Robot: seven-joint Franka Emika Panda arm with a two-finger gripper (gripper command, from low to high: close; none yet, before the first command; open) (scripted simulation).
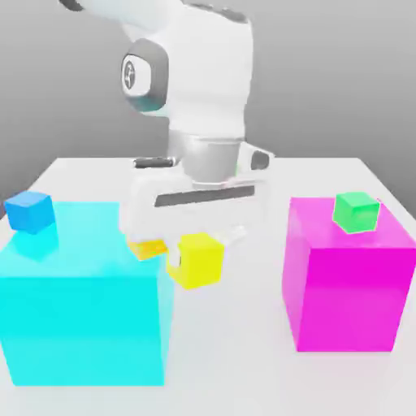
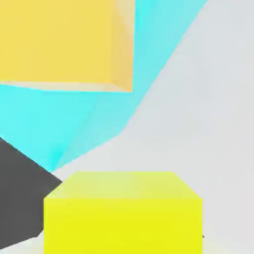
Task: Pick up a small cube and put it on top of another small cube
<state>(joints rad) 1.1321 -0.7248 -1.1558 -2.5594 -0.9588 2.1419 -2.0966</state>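
The yellow cube point(image 1: 196, 260) hangs clamped in my gripper point(image 1: 197, 244), above the bench point(image 1: 244, 325), just beside the orange cube point(image 1: 147, 248) and the cyan cube point(image 1: 81, 309). I judge it light, stiff and glossy, so perhaps slippery; flat opposite faces give the best hold. I read no writing on anything.

A simulated tabletop test scene: plain white table point(image 1: 268, 325), flat grey backdrop, glossy primary-coloured cubes.
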